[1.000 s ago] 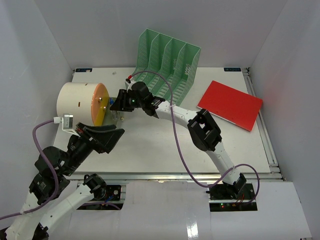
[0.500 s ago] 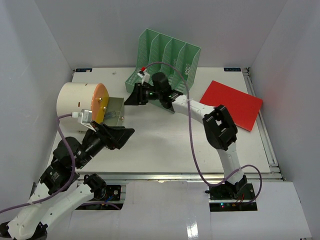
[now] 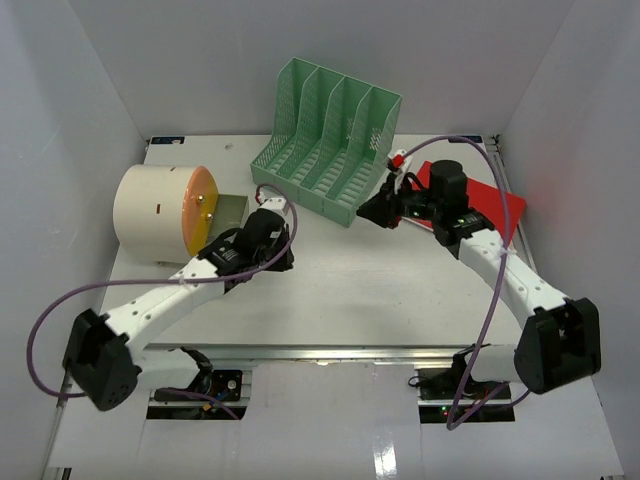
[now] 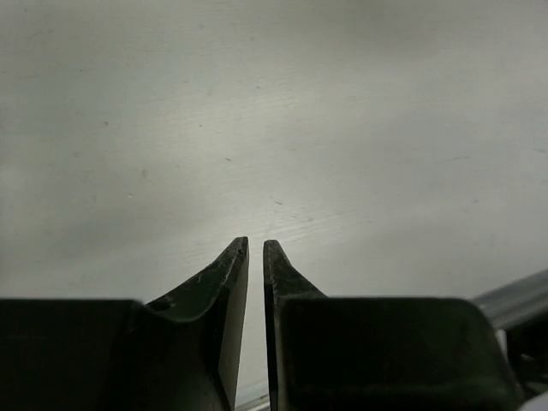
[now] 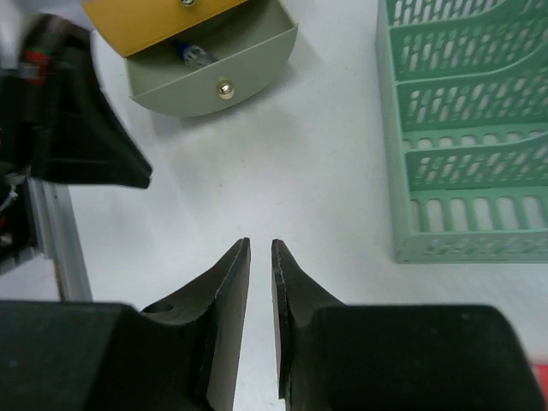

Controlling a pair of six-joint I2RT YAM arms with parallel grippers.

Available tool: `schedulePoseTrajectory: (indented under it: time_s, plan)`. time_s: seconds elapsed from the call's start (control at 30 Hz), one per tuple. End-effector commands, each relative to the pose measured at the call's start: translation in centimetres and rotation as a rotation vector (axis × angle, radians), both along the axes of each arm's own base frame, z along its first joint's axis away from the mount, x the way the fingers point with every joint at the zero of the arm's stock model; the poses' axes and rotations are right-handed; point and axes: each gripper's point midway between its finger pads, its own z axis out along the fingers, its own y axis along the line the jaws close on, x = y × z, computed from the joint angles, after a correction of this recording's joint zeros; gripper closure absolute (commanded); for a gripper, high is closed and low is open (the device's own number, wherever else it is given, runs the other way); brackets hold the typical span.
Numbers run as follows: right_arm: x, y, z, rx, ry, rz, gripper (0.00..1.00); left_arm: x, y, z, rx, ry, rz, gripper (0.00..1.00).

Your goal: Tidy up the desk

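Observation:
The desk is a wide white tabletop with a metal rail along its front. My left gripper hangs low over its middle, just right of an open grey drawer. In the left wrist view its fingers stand almost together with a thin slit and nothing between them. My right gripper hovers in front of the green file rack and points left. Its fingers are likewise drawn together and hold nothing.
A white drum cabinet with an orange face lies at the left, and its drawer holds a small blue item. A red folder lies at the right under the right arm. The green rack stands at the back.
The right gripper drew back from the drawer to the right, past the green rack. The left arm swung from the near left edge towards the middle. Both grippers' fingers closed up.

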Motion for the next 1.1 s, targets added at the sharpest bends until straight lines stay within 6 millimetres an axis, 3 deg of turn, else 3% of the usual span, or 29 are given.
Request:
schedulePoseTrajectory:
  time_s: [0.0,0.13,0.37,0.47,0.6,0.67,1.07]
  plan:
    - [-1.2,-3.5,-0.2,-0.014,-0.162,0.100,0.78,4.3,1.8,-2.4,0.188,0.020,0.000,0.77]
    - [-1.5,-6.0,0.7,0.029,-0.193,0.090,0.79,7.0,4.2,-4.8,0.278,0.063,0.026,0.74]
    - [-1.4,-8.0,1.7,0.058,-0.219,0.047,0.77,10.2,8.7,-6.8,0.464,0.078,0.106,0.50]
    - [-1.4,-8.3,1.6,0.062,-0.211,0.049,0.77,11.2,10.1,-7.0,0.531,0.076,0.139,0.27]
    - [-1.4,-8.6,1.5,0.070,-0.193,0.054,0.77,11.8,12.3,-6.9,0.609,0.078,0.201,0.06]
    - [-1.3,-8.7,1.4,0.075,-0.182,0.057,0.77,11.9,13.1,-6.8,0.632,0.079,0.223,0.02]
    - [-1.0,-9.9,1.8,0.097,-0.171,0.028,0.76,12.5,16.9,-6.5,0.756,0.072,0.330,0.02]
